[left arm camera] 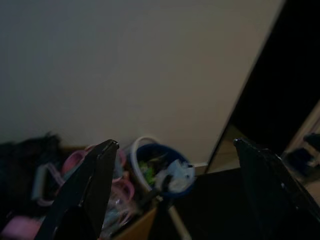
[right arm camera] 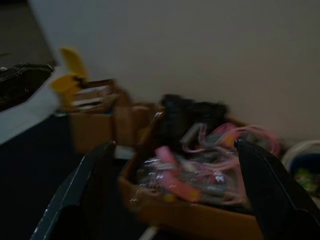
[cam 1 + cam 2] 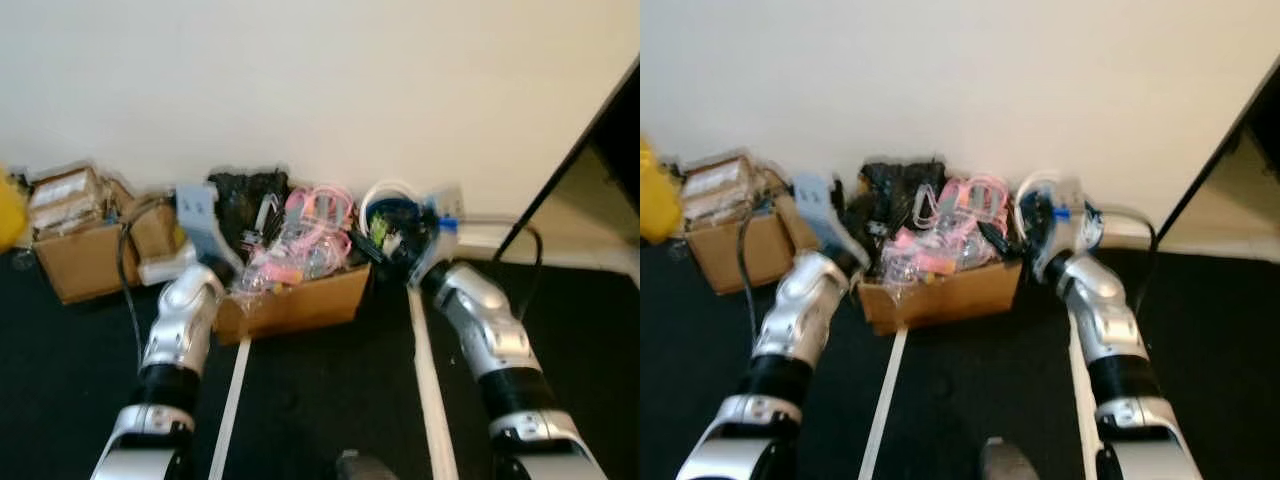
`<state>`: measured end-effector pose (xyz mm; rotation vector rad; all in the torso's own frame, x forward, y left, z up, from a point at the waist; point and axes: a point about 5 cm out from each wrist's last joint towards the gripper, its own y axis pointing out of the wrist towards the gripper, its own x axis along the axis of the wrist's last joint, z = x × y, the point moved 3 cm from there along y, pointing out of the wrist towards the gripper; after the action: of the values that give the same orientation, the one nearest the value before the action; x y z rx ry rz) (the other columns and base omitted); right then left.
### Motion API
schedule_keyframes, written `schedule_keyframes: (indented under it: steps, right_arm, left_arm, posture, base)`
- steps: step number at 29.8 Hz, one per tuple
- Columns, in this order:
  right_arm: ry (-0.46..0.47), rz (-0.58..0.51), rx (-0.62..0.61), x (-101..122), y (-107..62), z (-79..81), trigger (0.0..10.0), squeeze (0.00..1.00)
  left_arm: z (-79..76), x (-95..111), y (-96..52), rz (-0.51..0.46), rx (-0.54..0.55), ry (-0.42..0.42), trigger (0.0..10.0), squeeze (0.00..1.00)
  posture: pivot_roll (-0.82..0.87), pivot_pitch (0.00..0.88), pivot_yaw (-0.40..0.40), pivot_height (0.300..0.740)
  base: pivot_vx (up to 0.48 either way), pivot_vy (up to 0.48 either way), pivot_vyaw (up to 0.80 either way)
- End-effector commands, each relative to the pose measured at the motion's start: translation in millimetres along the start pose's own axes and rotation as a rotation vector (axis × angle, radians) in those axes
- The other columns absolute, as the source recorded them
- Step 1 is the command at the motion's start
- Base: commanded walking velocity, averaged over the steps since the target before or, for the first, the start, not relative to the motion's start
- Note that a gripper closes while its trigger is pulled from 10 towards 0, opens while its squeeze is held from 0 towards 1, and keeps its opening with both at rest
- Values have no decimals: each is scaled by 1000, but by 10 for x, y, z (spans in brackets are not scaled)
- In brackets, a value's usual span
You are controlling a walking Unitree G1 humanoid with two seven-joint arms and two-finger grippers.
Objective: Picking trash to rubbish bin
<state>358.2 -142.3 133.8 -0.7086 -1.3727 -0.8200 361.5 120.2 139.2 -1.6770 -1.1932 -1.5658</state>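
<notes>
Both the left gripper (image 1: 172, 185) and the right gripper (image 2: 172, 187) are spread and empty, raised near the cardboard box (image 3: 300, 300). The rubbish bin (image 3: 395, 235), already holding trash, stands just beside this box. I judge nothing is picked yet.

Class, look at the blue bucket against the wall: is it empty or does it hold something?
Not empty. The blue bucket holds green and white scraps up to its rim, seen from the left wrist.

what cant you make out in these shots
- Head views: contents of the cardboard box, blurred into a pink and clear tangle.
- Left wrist view: items in the blue bin, dim and small.
- Head views: yellow object, cut off by the left edge.
- Right wrist view: smaller box, blurred and dark.
</notes>
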Motion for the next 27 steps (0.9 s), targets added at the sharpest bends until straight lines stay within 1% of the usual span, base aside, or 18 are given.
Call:
schedule_keyframes:
  steps: [1, 27]
  right_arm:
    - [7, 2, 10, -18, 13, 35, 10000, 0]
    - [10, 1, 12, -15, 14, 33, 10000, 0]
  left_arm:
    - [17, -44, -30, 13, 7, -10, 10000, 0]
    - [19, -44, -29, 12, 6, -12, 10000, 0]
  posture:
    - [-52, 0, -8, 740]
    - [-51, 0, -8, 740]
  base:
    - [0, 0, -800]
    - [0, 0, -800]
